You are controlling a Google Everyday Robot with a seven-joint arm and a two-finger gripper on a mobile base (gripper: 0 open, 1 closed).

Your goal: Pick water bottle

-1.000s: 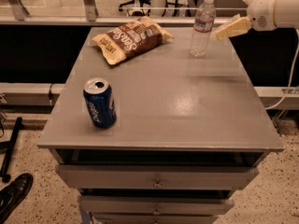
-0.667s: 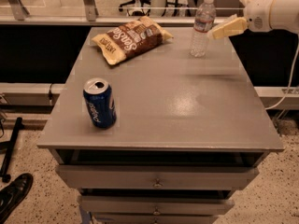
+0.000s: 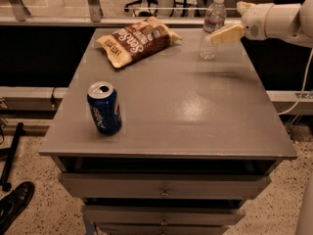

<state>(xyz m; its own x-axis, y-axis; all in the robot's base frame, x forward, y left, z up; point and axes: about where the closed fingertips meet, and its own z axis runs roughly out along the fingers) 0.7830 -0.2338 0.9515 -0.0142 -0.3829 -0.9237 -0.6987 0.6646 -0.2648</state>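
While I watch from the remote station, the grey counter (image 3: 195, 106) fills most of the view, with drawers (image 3: 164, 186) stacked beneath its top. A white arm (image 3: 279, 21) enters from the right edge, above the counter's far right corner. A brown chip bag (image 3: 138, 40) lies flat at the far left of the top. A blue Pepsi can (image 3: 104, 107) stands upright near the front left edge, well apart from everything else. The water bottle (image 3: 214, 16) stands upright at the far right of the counter, white cap on, near the bag but not touching it. The pincer (image 3: 217, 35), pale yellow, points left from the arm and overlaps the bottle's right side at mid-height. I cannot tell whether they touch, but the pincer is fully open and has hold of nothing.
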